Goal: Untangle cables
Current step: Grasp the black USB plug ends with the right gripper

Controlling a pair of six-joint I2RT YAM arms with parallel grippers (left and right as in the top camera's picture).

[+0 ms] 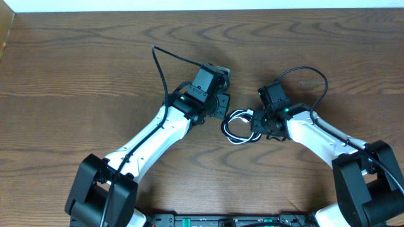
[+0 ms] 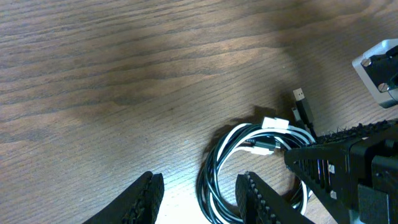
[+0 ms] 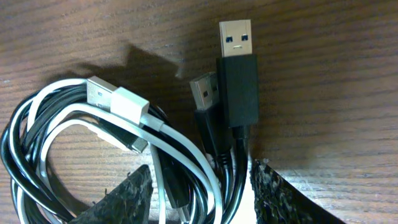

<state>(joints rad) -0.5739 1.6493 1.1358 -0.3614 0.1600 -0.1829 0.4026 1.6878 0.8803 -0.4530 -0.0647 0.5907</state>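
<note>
Cables (image 2: 267,134) coiled mid-table (image 1: 95,63), between both arms. Left gripper (image 2: 199,180) released, jaws apart at coil's left edge. Right gripper (image 3: 200,173) straddling coil's right side; clenched or loose, cannot tell. Step: securing first holds. Next: firm pinch each side, gentle pull apart.

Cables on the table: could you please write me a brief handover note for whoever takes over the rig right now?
Left gripper: open and empty, raised beside the cables.
Right gripper: fingers straddle several cords just below the black plugs; whether it is pinching them cannot be told.
Cables: black and white cords looped together in one bundle, flat on the table between the two arms.
Done: nothing separated yet.
Left: draw the black and white cords apart.
</note>
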